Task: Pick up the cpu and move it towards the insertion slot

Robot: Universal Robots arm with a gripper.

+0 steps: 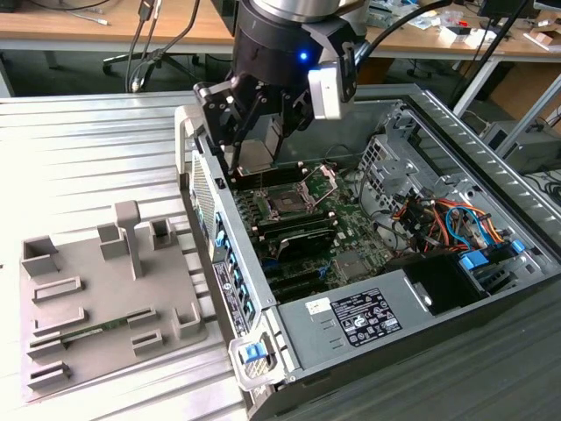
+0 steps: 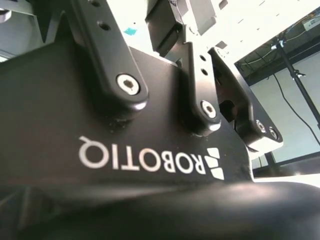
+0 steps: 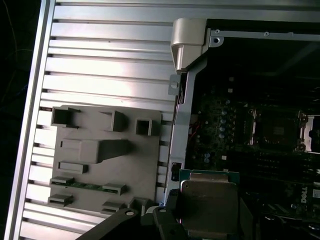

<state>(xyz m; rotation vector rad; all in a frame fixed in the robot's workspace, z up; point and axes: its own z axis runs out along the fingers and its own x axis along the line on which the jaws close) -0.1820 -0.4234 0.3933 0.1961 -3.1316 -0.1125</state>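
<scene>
My gripper (image 1: 254, 165) hangs over the open computer case, near its wall on the exterior view's left, shut on the cpu (image 1: 255, 156). The cpu is a thin square chip with a pale metal top. In the first wrist view the cpu (image 3: 207, 200) lies flat between the black fingers (image 3: 165, 221). The insertion slot (image 1: 287, 203) is a square socket with a dark centre on the motherboard. Its metal retaining plate (image 1: 323, 181) is tipped up. The socket sits below the held chip and a little toward the exterior view's right. It also shows in the first wrist view (image 3: 275, 130).
A grey fixture plate (image 1: 105, 298) with raised blocks lies on the ribbed metal table (image 1: 79, 149), outside the case. The case wall (image 1: 219, 237) stands between them. Inside are black memory slots (image 1: 298, 235), a power supply (image 1: 368, 316) and coloured cables (image 1: 443, 219).
</scene>
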